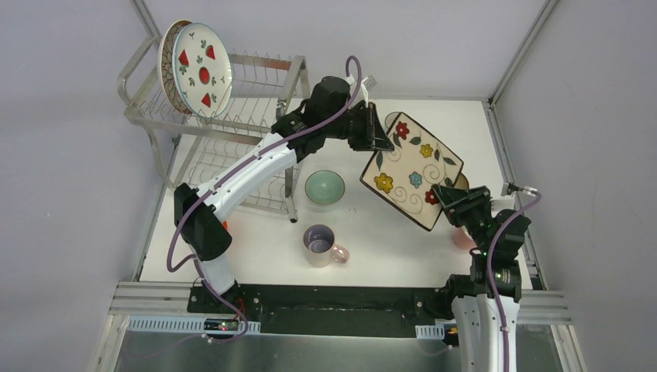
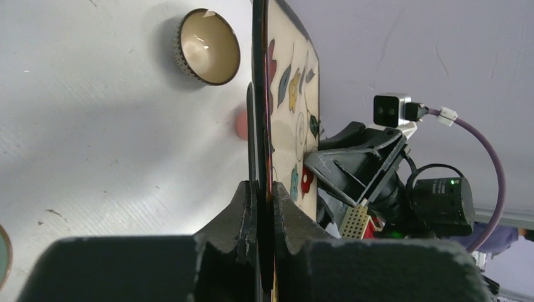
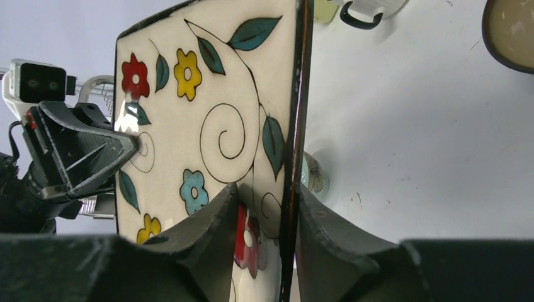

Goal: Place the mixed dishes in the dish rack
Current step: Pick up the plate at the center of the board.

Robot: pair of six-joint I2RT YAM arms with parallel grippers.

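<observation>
Lab robot cell: plain walls [image 1: 62, 170], alu frame [image 1: 147, 298]

Dish rack [image 1: 256, 77] far left on tabletop [image 1: 387, 240], two round plates [image 1: 203, 70] upright in it. Bowl [image 1: 325, 187] to its right, mug [image 1: 319, 242] before bowl.

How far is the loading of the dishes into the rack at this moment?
Done: the red-fruit plate and the petal-pattern plate behind it stand in the upper tier of the dish rack. In hand: the flowered square plate, gripped above the table by the left gripper, with the right gripper opening to let go at the opposite end. Remaining: the mint bowl, the lilac mug and the brown bowl sit on the table.
</observation>
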